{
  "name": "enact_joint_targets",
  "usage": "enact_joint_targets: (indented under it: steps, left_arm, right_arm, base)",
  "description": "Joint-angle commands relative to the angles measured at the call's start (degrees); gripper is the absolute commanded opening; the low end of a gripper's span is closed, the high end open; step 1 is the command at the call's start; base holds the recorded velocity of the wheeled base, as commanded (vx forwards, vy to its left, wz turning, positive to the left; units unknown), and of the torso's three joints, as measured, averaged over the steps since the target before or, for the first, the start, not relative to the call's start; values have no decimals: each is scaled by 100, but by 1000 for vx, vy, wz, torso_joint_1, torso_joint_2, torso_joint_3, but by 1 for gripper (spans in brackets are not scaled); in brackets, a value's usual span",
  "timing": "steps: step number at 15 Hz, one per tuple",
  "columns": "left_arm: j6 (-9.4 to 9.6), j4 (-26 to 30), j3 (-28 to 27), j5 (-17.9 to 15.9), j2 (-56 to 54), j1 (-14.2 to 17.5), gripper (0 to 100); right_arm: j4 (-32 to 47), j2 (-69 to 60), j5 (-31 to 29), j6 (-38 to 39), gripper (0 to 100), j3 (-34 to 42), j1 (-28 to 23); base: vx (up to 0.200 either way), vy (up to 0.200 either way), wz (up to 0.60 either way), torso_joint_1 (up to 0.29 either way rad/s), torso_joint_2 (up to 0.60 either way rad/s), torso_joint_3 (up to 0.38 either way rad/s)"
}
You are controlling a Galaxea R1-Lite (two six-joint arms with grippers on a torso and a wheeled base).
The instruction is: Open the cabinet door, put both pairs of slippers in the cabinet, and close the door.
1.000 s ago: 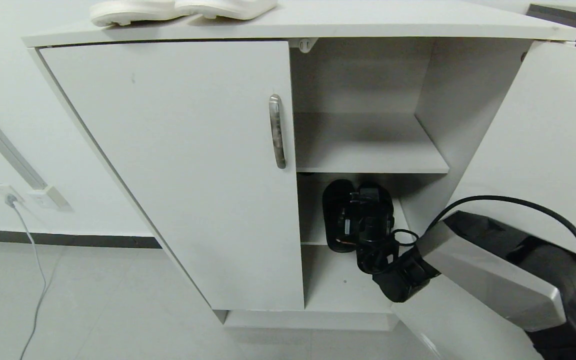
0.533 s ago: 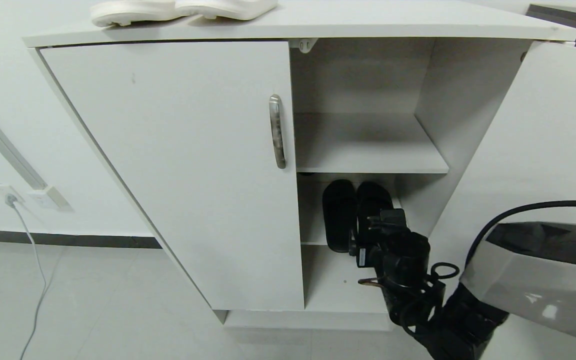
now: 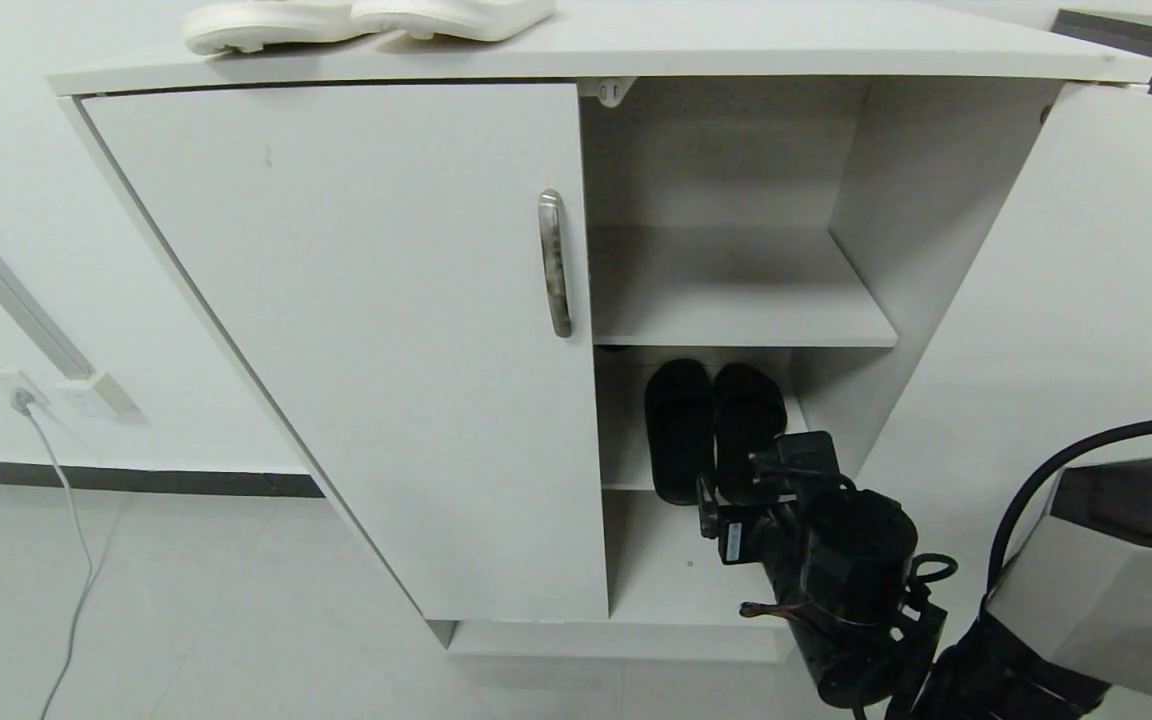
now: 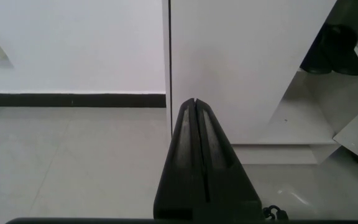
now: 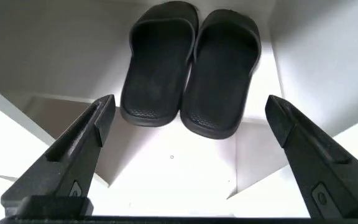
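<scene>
We are pulling the right end effector (image 5: 190,104) back out of the cabinet (image 3: 736,45). A second ago it was reaching deep into the open right half, right over the black slippers (image 3: 681,425). Now it is hanging just in front of the opening, higher and nearer to us. Its jaws are standing wide apart and gripping nothing, so we are reading the release as finished. The black slippers are lying side by side, touching, on the lower shelf (image 3: 621,445). They are not shifting as we retreat, which is telling us the first pair is stowed. The white slippers (image 3: 356,20) are waiting on top of the cabinet, above the closed left door (image 3: 336,330). We are therefore judging the task roughly half done: the second pair is coming next, and the upper shelf (image 3: 736,290) is looking like one place it could go. The right door (image 3: 1086,300) is standing swung wide open beside our right arm, and closing it is coming last. The left end effector (image 4: 194,104) is hanging low in front of the cabinet's left side, above the floor (image 4: 73,162), its fingers pressed together and carrying nothing. We are expecting the retreating arm to need clearance from the open door's edge before rising toward the cabinet top.
</scene>
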Motion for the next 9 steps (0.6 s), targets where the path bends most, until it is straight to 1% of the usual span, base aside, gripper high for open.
enact_joint_targets:
  steps: [1,5,9]
  left_arm:
    - [-4,4,1,2,9,-7,0]
    - [-4,4,1,2,9,-7,0]
    - [-4,4,1,2,9,2,0]
  right_arm:
    - [-1,-19,-1,-4,100,-28,4]
    - [-10,-19,-27,-22,100,-36,-5]
    - [-27,34,-45,-22,100,-19,-5]
  base:
    - [-200,0,0,7,7,7]
    - [-200,0,0,0,5,4]
    - [0,0,0,0,0,0]
